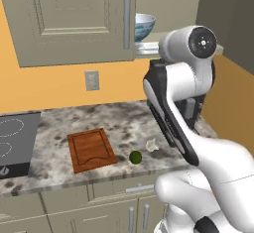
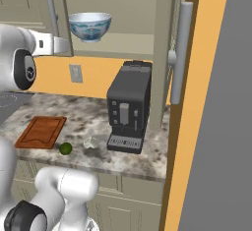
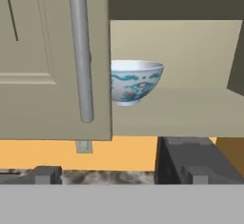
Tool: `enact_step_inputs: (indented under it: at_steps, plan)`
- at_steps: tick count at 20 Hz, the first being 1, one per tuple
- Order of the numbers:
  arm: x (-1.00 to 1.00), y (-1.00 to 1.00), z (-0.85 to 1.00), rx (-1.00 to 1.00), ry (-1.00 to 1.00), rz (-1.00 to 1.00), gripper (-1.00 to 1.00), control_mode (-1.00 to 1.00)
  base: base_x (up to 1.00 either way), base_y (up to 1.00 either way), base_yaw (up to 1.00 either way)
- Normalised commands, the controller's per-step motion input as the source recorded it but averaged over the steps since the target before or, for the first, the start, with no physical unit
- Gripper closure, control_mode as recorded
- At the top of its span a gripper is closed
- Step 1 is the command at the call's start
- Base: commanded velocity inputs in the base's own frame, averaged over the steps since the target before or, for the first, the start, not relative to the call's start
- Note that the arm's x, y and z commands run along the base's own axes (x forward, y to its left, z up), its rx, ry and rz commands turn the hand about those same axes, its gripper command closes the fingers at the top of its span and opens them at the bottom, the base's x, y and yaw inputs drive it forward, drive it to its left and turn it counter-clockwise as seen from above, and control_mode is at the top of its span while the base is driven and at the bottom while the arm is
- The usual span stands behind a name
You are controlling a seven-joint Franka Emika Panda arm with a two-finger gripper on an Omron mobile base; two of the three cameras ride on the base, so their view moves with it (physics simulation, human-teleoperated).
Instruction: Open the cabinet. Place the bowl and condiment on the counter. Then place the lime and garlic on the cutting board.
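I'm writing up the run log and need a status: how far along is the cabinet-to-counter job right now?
Partly done: the right door of the cabinet stands swung open; the left door is still closed. The bowl still sits on the shelf. The lime and garlic lie on the counter beside the cutting board, not on it. Nothing visibly in hand; everything after opening remains.

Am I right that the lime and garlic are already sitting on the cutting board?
Not quite. In the left base view the lime and garlic lie on the counter, just right of the cutting board, not on it.
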Motion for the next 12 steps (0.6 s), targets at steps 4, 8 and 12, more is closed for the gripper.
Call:
enact_step_inputs:
  at_steps: [4,8,12]
  plan:
    - [0.44,0.22,0.07,0.13,0.0,0.0,-1.0,-1.0,0.0,0.0,0.0]
    - [0.46,0.12,0.13,0.1,0.0,0.0,-1.0,-1.0,0.0,0.0,0.0]
    - [0.56,0.13,0.08,0.05,0.0,0.0,-1.0,-1.0,0.0,0.0,0.0]
